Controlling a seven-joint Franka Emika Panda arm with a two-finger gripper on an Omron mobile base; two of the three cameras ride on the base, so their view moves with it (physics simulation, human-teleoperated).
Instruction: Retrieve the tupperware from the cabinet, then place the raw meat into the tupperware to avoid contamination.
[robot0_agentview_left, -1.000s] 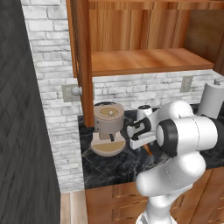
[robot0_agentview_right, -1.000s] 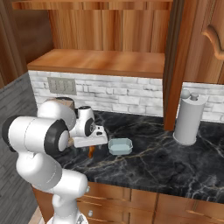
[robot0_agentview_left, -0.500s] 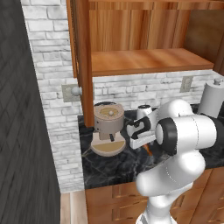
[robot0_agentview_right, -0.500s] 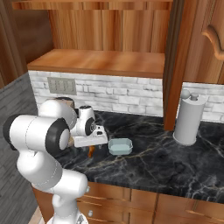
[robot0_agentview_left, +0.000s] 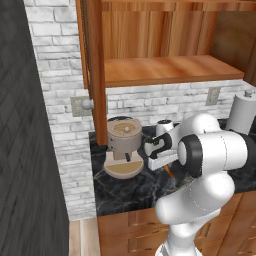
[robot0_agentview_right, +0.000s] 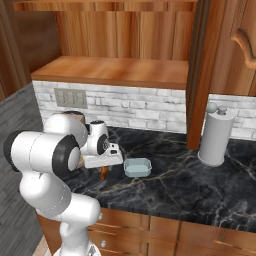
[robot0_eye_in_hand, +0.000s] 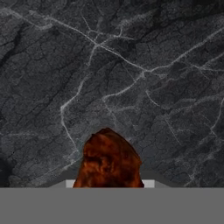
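Note:
The raw meat (robot0_eye_in_hand: 109, 159), an orange-brown streaked piece, fills the bottom middle of the hand view and hides the finger tips, with black marble counter behind it. My gripper (robot0_agentview_right: 104, 169) is shut on the raw meat (robot0_agentview_right: 104, 174), which hangs just over the counter. The pale blue tupperware (robot0_agentview_right: 137, 167) sits on the counter a short way to the right of the meat, and nothing lies in it. In the left base view the meat (robot0_agentview_left: 170, 171) pokes out under the hand (robot0_agentview_left: 159, 150). The cabinet (robot0_agentview_right: 112, 70) stands open above, its plank shelf (robot0_agentview_left: 165, 70) bare.
A beige coffee machine (robot0_agentview_left: 123, 145) stands left of the hand, close by. A grey paper towel holder (robot0_agentview_right: 216, 135) sits at the right. The open cabinet door edge (robot0_agentview_left: 95, 75) hangs above the coffee machine. Black marble counter (robot0_agentview_right: 190, 185) stretches to the right of the tub.
The hand with the meat has hardly moved in the left base view. The tupperware has not moved.

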